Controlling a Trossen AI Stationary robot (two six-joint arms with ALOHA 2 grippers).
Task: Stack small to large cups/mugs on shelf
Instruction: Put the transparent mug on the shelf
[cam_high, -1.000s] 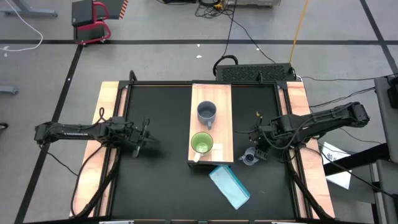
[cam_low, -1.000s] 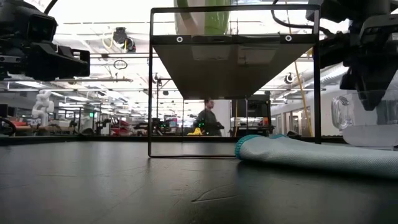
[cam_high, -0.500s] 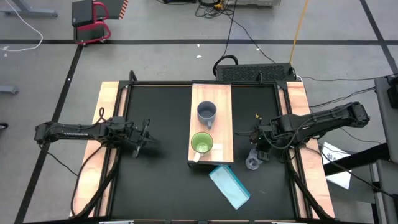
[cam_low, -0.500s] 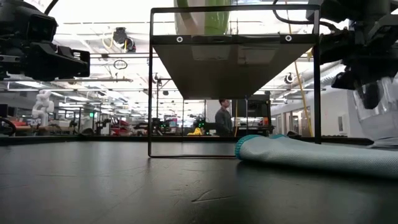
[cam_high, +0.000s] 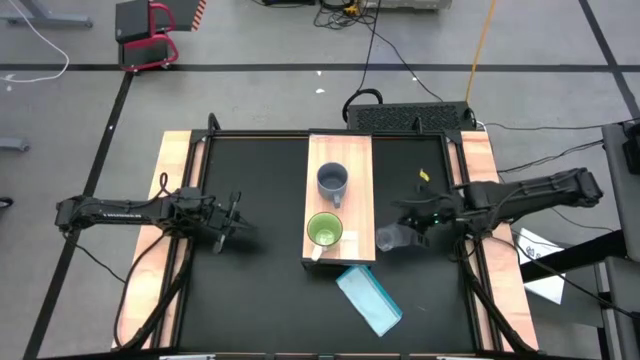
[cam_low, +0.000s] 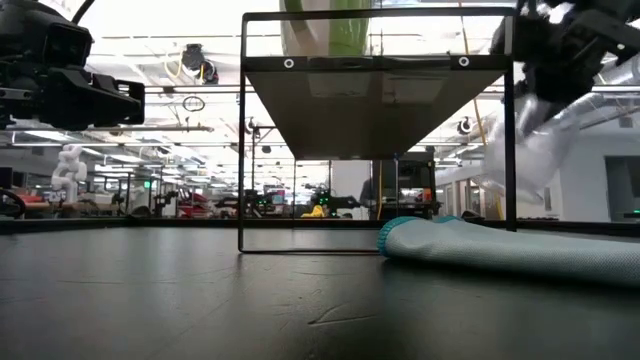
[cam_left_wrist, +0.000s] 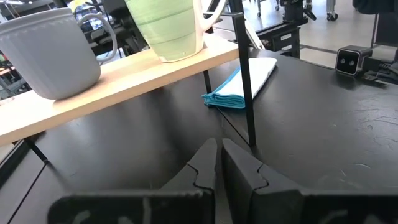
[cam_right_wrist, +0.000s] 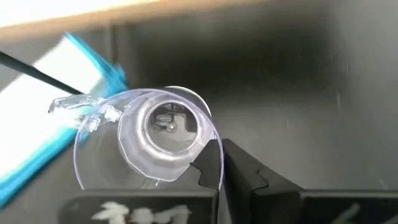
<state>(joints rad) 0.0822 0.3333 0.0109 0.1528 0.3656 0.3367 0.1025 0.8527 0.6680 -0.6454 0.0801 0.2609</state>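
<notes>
Lifted since half second ago: clear glass cup (cam_high: 391, 237) off counter (cam_high: 260, 190), pinched at rim by right end effector (cam_high: 420, 222), tilted beside shelf (cam_high: 358, 180). Grey-blue mug (cam_high: 332, 181), green mug (cam_high: 323, 231) on shelf. Stacking not begun. Left end effector (cam_high: 233, 217) closed, empty, idle.

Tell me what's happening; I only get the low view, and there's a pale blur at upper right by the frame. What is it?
Observer: A clear glass cup, gripped at its rim by the right gripper.
Operator: Is it on the shelf?
Observer: No. From above it hangs beside the shelf, off its right edge.
Operator: What's up there?
Observer: A grey-blue mug and a green mug.
Operator: And that dark thing at upper left?
Observer: The left gripper, jaws shut, holding nothing.
</notes>
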